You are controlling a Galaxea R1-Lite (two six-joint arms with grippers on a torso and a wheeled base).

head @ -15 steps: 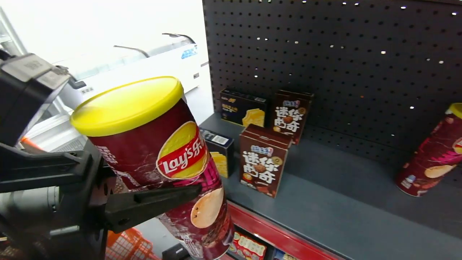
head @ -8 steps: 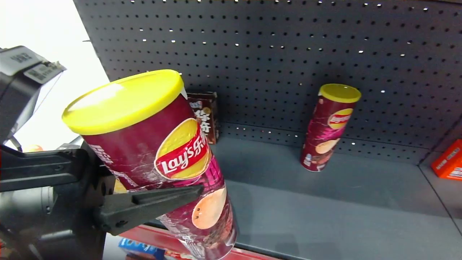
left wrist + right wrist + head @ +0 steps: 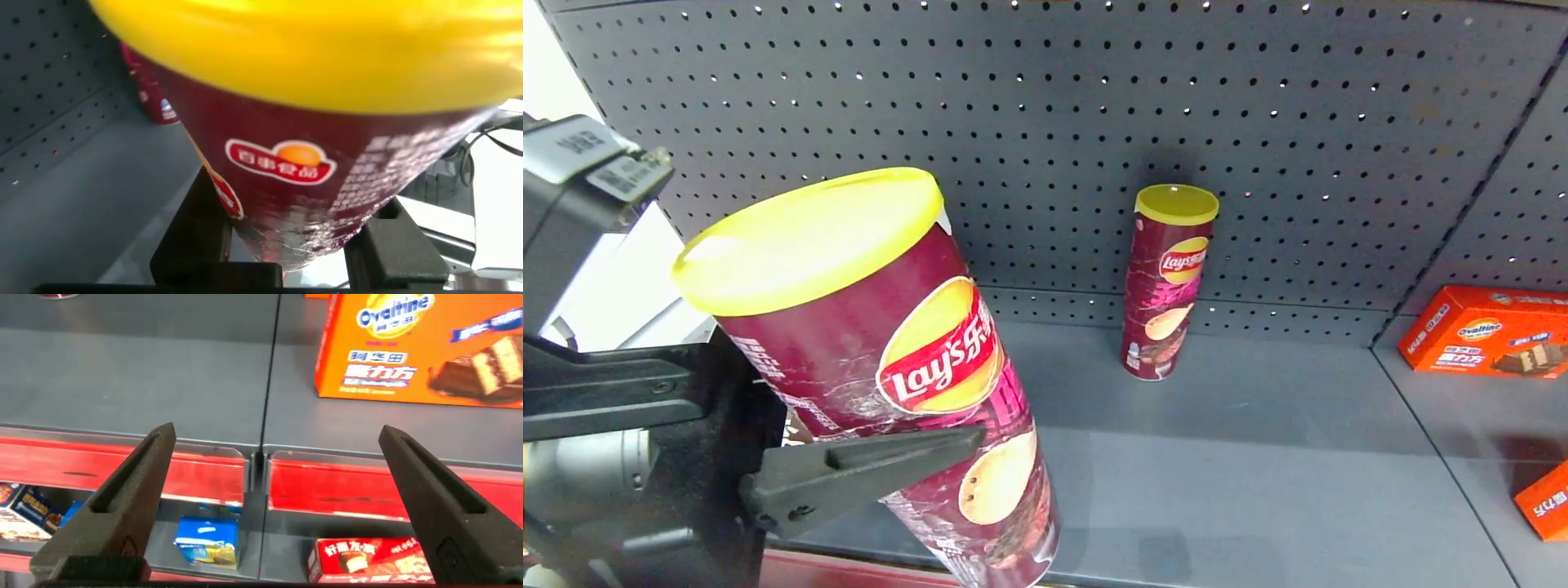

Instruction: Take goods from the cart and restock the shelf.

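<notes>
Since the earlier frames the head view has been swung rightward along the shelf, so the scenery has slid left in it. A flat orange carton (image 3: 1486, 331) has been brought in at the right. The maroon cylindrical chip can with a yellow plastic lid (image 3: 882, 367) is kept at the same place in the picture. It is clamped about its lower body between the black fingers of the left gripper (image 3: 866, 425), one finger across its front and the other behind it. The can is held tilted, lid toward the left and base lower to the right, over the front left part of the grey metal shelf board (image 3: 1258, 457). Whether its base touches the board cannot be told.

In the left wrist view the same can (image 3: 302, 163) is seen pinched between the two pads of the left gripper (image 3: 290, 249).

A second maroon can with a yellow lid (image 3: 1168, 282) is stood upright at the rear of the board, against the dark perforated back panel (image 3: 1045, 106) and well apart from the held can.

The right gripper (image 3: 276, 433) is held empty with its fingers spread wide. It is placed before the red front strip (image 3: 122, 469) of the shelf, near the orange carton (image 3: 417, 347).
</notes>
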